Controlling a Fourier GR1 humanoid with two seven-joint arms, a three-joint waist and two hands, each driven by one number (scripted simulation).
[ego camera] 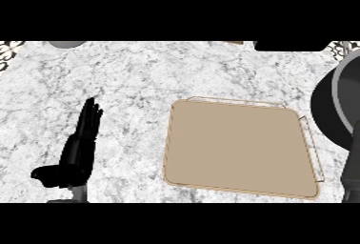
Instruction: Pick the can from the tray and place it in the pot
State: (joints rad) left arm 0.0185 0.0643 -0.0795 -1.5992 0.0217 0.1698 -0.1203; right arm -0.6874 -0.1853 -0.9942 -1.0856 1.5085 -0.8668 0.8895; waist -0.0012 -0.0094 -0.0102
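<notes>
The tan tray [183, 143] lies right of the counter's middle with nothing on it. No can shows anywhere. The dark pot [329, 107], with a grey rim, is cut off by the right edge just beyond the tray. My left hand [79, 147] rests at the left, open with fingers straight and pointing away from me, well clear of the tray. A grey stretch of my right forearm [352, 178] rises along the right edge toward the pot. Its hand cannot be made out against the pot's dark side.
The white marble counter [126, 81] spreads between the left hand and the tray. A grey round object [67, 44] and a black object [288, 45] sit at the far edge. Patterned strips show in the top corners.
</notes>
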